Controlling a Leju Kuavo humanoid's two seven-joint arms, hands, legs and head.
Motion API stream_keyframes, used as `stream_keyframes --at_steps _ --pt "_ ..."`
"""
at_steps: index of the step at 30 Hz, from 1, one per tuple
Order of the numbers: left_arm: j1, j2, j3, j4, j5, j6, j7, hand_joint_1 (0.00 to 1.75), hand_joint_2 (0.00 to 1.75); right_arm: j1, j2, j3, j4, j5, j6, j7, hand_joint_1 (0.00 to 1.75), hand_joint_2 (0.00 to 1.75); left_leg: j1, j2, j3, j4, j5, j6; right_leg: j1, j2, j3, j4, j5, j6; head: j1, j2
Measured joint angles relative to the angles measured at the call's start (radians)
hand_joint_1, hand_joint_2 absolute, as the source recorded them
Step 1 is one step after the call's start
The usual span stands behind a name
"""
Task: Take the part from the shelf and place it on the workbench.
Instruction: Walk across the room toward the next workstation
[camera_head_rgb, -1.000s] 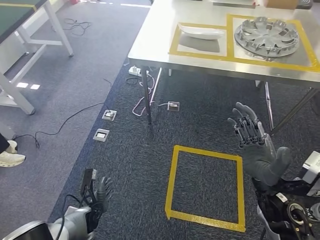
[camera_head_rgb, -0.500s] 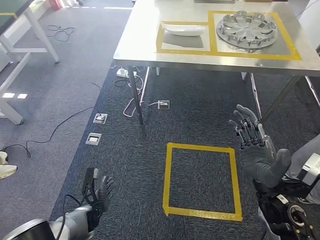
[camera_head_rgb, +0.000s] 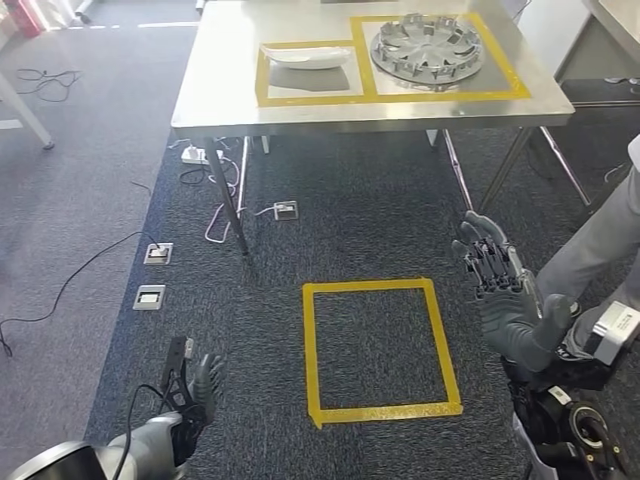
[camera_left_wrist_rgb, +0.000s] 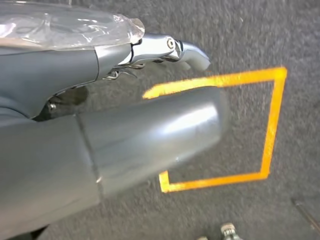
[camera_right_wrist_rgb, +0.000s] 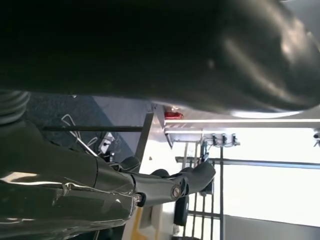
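The part, a grey spoked wheel cover (camera_head_rgb: 429, 47), lies flat inside the larger yellow-taped box at the table's (camera_head_rgb: 219, 90) far right corner, and beside it a white curved piece (camera_head_rgb: 306, 56) sits in the smaller taped box toward the far left. Since a second ago the whole scene has slid left and the table's right edge and legs have come into the head view; the camera is turning, while the parts keep their places inside the tape.

The right robot hand (camera_head_rgb: 504, 300) stays raised, its fingers spread and holding nothing. The left robot hand (camera_head_rgb: 198, 392) hangs low over the carpet, fingers loosely apart, also holding nothing.

With a part on the table and both hands free, this placement looks done, and the turn probably heads back toward the shelf.

On the floor in front, a yellow tape square (camera_head_rgb: 377, 348) marks the carpet, and a person's grey trouser leg (camera_head_rgb: 600, 245) has entered past the table's right edge.
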Motion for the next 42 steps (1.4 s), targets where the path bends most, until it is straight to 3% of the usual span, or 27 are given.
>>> stream_keyframes --at_steps 2,4,5,6,7,8,10,12,13,15,17,19,21,22,24,26,28,30,32,34,36,37,38,40,42 --pt "0.0 0.0 0.0 0.0 -0.009 0.001 -0.007 0.0 0.0 0.006 0.0 -0.002 -0.001 0.003 -0.005 0.004 0.0 0.0 0.001 0.02 0.0 -0.007 0.006 0.013 0.002 -0.03 -0.027 0.053 -0.036 0.007 0.007 0.0" --pt "0.004 0.002 0.0 0.0 -0.012 -0.002 -0.01 0.0 0.0 0.012 0.0 -0.004 -0.001 0.006 -0.008 0.008 0.0 0.0 0.0 0.039 -0.002 -0.01 0.008 0.019 0.003 -0.076 -0.083 0.185 -0.106 0.011 0.016 0.0" --pt "0.009 0.003 0.0 0.0 -0.013 -0.005 -0.01 0.0 0.0 0.016 0.0 -0.004 -0.002 0.007 -0.008 0.01 0.0 0.0 -0.002 0.051 -0.003 -0.01 0.008 0.02 0.002 -0.088 -0.112 0.257 -0.136 0.013 0.019 0.0" --pt "0.013 0.005 0.0 0.0 -0.013 -0.008 -0.01 0.0 0.0 0.022 0.0 -0.004 -0.002 0.009 -0.009 0.012 0.0 0.0 -0.004 0.062 -0.003 -0.009 0.008 0.02 0.001 -0.093 -0.127 0.3 -0.149 0.014 0.019 0.0" --pt "0.017 0.006 0.0 0.0 -0.013 -0.01 -0.01 0.0 0.0 0.029 0.0 -0.004 -0.002 0.01 -0.009 0.013 0.0 0.0 -0.005 0.073 -0.003 -0.009 0.008 0.02 0.001 -0.096 -0.127 0.31 -0.144 0.013 0.019 0.0" --pt "0.02 0.007 0.0 0.0 -0.013 -0.012 -0.01 0.0 0.0 0.035 0.0 -0.004 -0.002 0.011 -0.007 0.014 0.0 0.0 -0.005 0.083 -0.003 -0.009 0.007 0.02 0.001 -0.1 -0.106 0.274 -0.12 0.011 0.019 0.0" --pt "0.021 0.007 0.0 0.0 -0.011 -0.014 -0.01 0.0 0.0 0.041 0.0 -0.007 -0.002 0.011 -0.004 0.012 0.0 0.0 -0.008 0.102 -0.001 -0.008 0.006 0.018 0.008 -0.138 -0.028 0.128 -0.057 0.001 0.02 0.0" --pt "0.024 0.009 0.0 0.0 -0.001 -0.022 -0.009 0.0 0.0 0.043 0.0 -0.009 -0.006 0.013 -0.002 0.009 0.0 0.0 -0.015 0.123 -0.002 -0.005 0.004 0.012 0.018 -0.176 0.026 0.019 -0.033 -0.011 0.02 0.0" --pt "0.026 0.01 0.0 0.0 0.008 -0.029 -0.009 0.0 0.0 0.044 0.0 -0.009 -0.008 0.014 -0.001 0.008 0.0 0.0 -0.017 0.135 -0.004 -0.003 0.004 0.009 0.022 -0.179 0.032 0.003 -0.034 -0.015 0.019 0.0" --pt "0.029 0.012 0.0 0.0 0.025 -0.045 -0.008 0.0 0.0 0.051 0.0 -0.009 -0.011 0.016 0.0 0.008 0.0 0.0 -0.018 0.152 -0.005 0.001 0.001 0.001 0.017 -0.155 0.035 -0.003 -0.028 -0.022 0.017 0.0" --pt "0.03 0.012 0.0 0.0 0.034 -0.055 -0.008 0.0 0.0 0.055 -0.001 -0.009 -0.016 0.018 -0.001 0.008 0.0 0.0 -0.013 0.114 -0.024 0.049 -0.033 -0.01 0.009 -0.131 0.033 -0.007 -0.019 -0.029 0.015 0.0" --pt "0.032 0.013 0.0 0.0 0.036 -0.059 -0.009 0.0 0.0 0.056 -0.001 -0.009 -0.022 0.019 -0.003 0.01 0.0 0.0 -0.007 0.056 -0.086 0.183 -0.102 -0.019 0.007 -0.106 0.027 -0.008 -0.013 -0.035 0.011 0.0" --pt "0.039 0.016 0.0 0.0 0.036 -0.058 -0.009 0.0 0.0 0.06 -0.001 -0.008 -0.026 0.02 -0.007 0.013 0.0 0.0 -0.005 0.039 -0.148 0.305 -0.142 -0.022 0.007 -0.078 0.022 -0.007 -0.009 -0.037 0.006 0.0" --pt "0.042 0.017 0.0 0.0 0.035 -0.057 -0.009 0.0 0.0 0.063 -0.001 -0.008 -0.028 0.021 -0.009 0.014 0.0 0.0 -0.005 0.037 -0.153 0.312 -0.131 -0.021 0.007 -0.063 0.021 -0.007 -0.007 -0.036 0.005 0.0" --pt "0.044 0.018 0.0 0.0 0.032 -0.055 -0.009 0.0 0.0 0.068 -0.001 -0.009 -0.033 0.022 -0.014 0.015 0.0 0.0 -0.003 0.026 -0.104 0.208 -0.063 -0.018 0.006 -0.034 0.021 -0.004 -0.005 -0.034 0.003 0.0" --pt "0.041 0.018 0.0 0.0 0.029 -0.055 -0.009 0.0 0.0 0.069 -0.001 -0.009 -0.042 0.024 -0.018 0.015 0.0 0.0 0.003 -0.013 -0.035 0.065 -0.01 -0.014 0.007 -0.009 0.017 0.001 -0.005 -0.029 0.003 0.0" --pt "0.038 0.017 0.0 0.0 0.028 -0.054 -0.009 0.0 0.0 0.07 -0.001 -0.01 -0.048 0.026 -0.022 0.015 0.0 0.0 0.003 -0.03 -0.008 0.007 0.001 -0.01 0.006 0.011 0.009 0.004 -0.004 -0.019 0.004 0.0" --pt "0.037 0.014 0.0 0.0 0.027 -0.054 -0.009 0.0 0.0 0.072 -0.001 -0.01 -0.052 0.028 -0.024 0.016 0.0 0.0 0.003 -0.006 -0.008 0.002 0.006 -0.002 0.003 0.024 -0.001 0.007 -0.002 -0.007 0.004 0.0" --pt "0.034 0.012 0.0 0.0 0.027 -0.054 -0.009 0.0 0.0 0.074 -0.002 -0.012 -0.056 0.029 -0.027 0.016 0.0 0.0 0.005 0.016 -0.007 -0.005 0.011 0.009 0.005 -0.017 -0.022 0.043 -0.025 0.001 0.009 0.0" --pt "0.033 0.011 0.0 -0.001 0.027 -0.054 -0.009 0.0 0.0 0.076 -0.003 -0.015 -0.061 0.03 -0.027 0.016 0.0 0.0 0.005 0.037 -0.007 -0.008 0.013 0.015 0.005 -0.079 -0.072 0.16 -0.09 0.008 0.017 0.0" --pt "0.035 0.011 0.0 -0.001 0.027 -0.054 -0.009 0.0 0.0 0.077 -0.004 -0.015 -0.062 0.03 -0.028 0.016 0.0 0.0 0.003 0.061 -0.008 -0.008 0.012 0.017 -0.001 -0.097 -0.128 0.297 -0.151 0.016 0.02 0.0" --pt "0.036 0.011 0.0 -0.001 0.027 -0.054 -0.008 0.0 0.0 0.078 -0.004 -0.015 -0.063 0.03 -0.028 0.016 0.0 0.0 0.003 0.073 -0.008 -0.008 0.012 0.016 -0.004 -0.098 -0.137 0.323 -0.156 0.019 0.02 0.0" --pt "0.036 0.011 0.0 -0.001 0.028 -0.054 -0.008 0.0 0.0 0.079 -0.004 -0.015 -0.063 0.031 -0.028 0.017 0.0 0.0 0.003 0.085 -0.008 -0.008 0.011 0.016 -0.006 -0.101 -0.127 0.309 -0.142 0.021 0.02 0.0" --pt "0.035 0.011 0.0 -0.001 0.029 -0.054 -0.008 0.0 0.0 0.078 -0.004 -0.016 -0.064 0.032 -0.031 0.017 0.0 0.0 0.003 0.105 -0.005 -0.007 0.009 0.012 -0.005 -0.126 -0.049 0.165 -0.075 0.019 0.02 0.0" --pt "0.034 0.012 0.0 -0.001 0.031 -0.054 -0.008 0.0 0.0 0.074 -0.004 -0.017 -0.066 0.032 -0.033 0.018 0.0 0.0 -0.001 0.122 -0.002 -0.006 0.007 0.005 0.002 -0.16 0.022 0.03 -0.036 0.009 0.021 0.0"
